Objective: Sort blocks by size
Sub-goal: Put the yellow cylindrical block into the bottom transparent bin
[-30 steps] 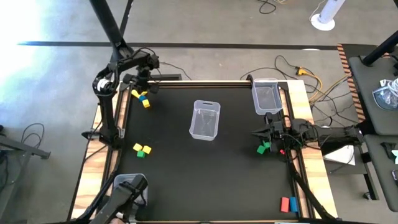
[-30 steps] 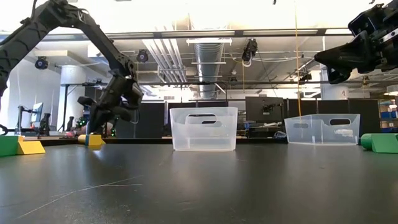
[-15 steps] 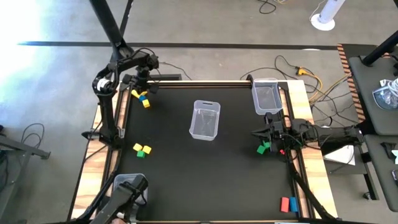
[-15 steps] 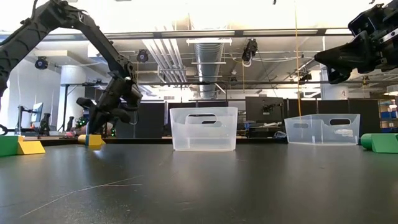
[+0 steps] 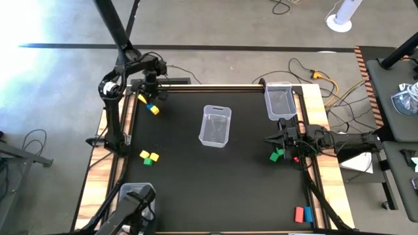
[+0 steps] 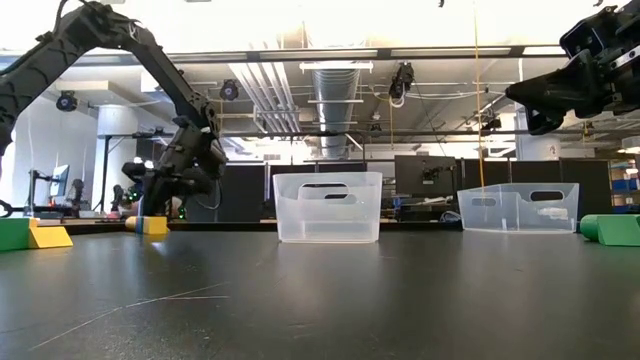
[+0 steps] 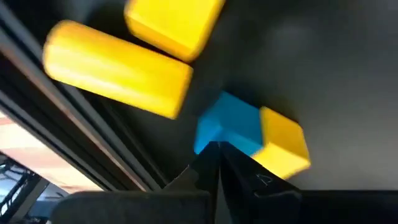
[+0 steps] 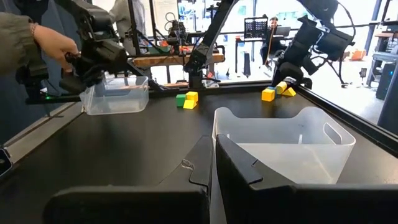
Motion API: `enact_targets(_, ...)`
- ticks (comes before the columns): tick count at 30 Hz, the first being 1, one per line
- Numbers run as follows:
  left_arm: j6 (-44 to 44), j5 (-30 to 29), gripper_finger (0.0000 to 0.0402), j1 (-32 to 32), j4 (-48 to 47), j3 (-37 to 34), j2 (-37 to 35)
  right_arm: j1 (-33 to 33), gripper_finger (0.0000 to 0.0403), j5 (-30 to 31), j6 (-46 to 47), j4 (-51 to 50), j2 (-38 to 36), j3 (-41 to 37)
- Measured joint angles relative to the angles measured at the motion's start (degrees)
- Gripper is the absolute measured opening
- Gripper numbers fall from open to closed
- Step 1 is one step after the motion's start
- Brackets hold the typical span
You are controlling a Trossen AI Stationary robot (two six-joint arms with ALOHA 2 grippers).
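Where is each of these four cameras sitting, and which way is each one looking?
High view: overhead, straight down on the table, both arms and the middle bin.
Low view: at tabletop height, level across to the room; the left arm dips by a yellow block.
Left wrist view: on the left arm, close on the blue block; left pincer fingers together.
Right wrist view: on the right arm, across the table; right pincer fingers together, a person's hand at the far bin.
Shared: the high and low views both show the middle bin.

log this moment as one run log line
left pincer: shut, at blue block in far-left cluster | right pincer: shut, above green blocks | middle bin: no blocks seen inside
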Motion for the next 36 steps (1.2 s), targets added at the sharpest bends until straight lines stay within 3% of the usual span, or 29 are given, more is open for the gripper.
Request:
enact_targets(2, 1.0, -0.1, 0.0, -0.2, -0.1, 0.2, -1.6, 0.0, 0.0013, 0.0, 0.0, 0.0, 0.0, 0.0)
enact_targets(6, -1.8, -6.7, 0.0, 0.9, 1.0, 0.3, -2.8, 0.0, 0.0013, 0.0, 0.0, 0.0, 0.0, 0.0)
enact_targets(11, -3.0, -5.9, 0.0, 1.2, 5.4, 0.2, -1.7, 0.0, 0.0013, 0.0, 0.0, 0.0, 0.0, 0.0)
enact_targets(21, -3.2, -4.8, 0.0, 1.8, 4.8, 0.2, 0.7, 0.0, 0.0013, 0.0, 0.0, 0.1, 0.0, 0.0)
enact_targets(26, -0.5, 1.5, 0.0, 1.8, 2.3, 0.2, 0.6, 0.0, 0.0013, 0.0, 0.0, 0.1, 0.0, 0.0)
enact_targets(36, 0.3, -1.7, 0.0, 1.9, 1.7, 4.5, -0.2, 0.0, 0.0013, 0.0, 0.0, 0.2, 0.0, 0.0)
